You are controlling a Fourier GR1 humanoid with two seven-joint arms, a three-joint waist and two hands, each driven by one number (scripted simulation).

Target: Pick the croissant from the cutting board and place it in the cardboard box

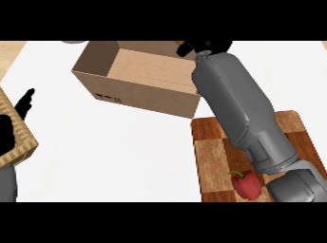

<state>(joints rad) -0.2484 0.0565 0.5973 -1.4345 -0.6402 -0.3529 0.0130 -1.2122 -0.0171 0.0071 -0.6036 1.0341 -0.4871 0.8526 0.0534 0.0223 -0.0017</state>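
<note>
Cardboard box (pixel 141 78), brown, open-topped, sits on the white counter (pixel 110 152) toward the far side, turned at an angle. A dark printed mark shows on its near wall.

Right forearm (pixel 240 109), grey, runs from the lower right corner diagonally up and across to the box's far right corner. Right hand (pixel 207 46) is black and sits at the top edge of the view, over the box's far rim. Fingers appear curled, but too little of the hand shows to tell whether it has hold of anything.

Croissant: cannot be seen anywhere; whether it is in the hand or in the box cannot be told.

Cutting board (pixel 212 156), checkered wood in light and dark brown, lies at the lower right, partly covered by the forearm. Its far edge is just beside the box's near corner. Red bell pepper (pixel 247 185) with a green stem lies on the board's near end, next to the arm.

Left hand (pixel 1 133), black, shows at the left edge, fingers straight and pointing up, resting. It overlaps a woven tan basket (pixel 19 152) at the left edge.
</note>
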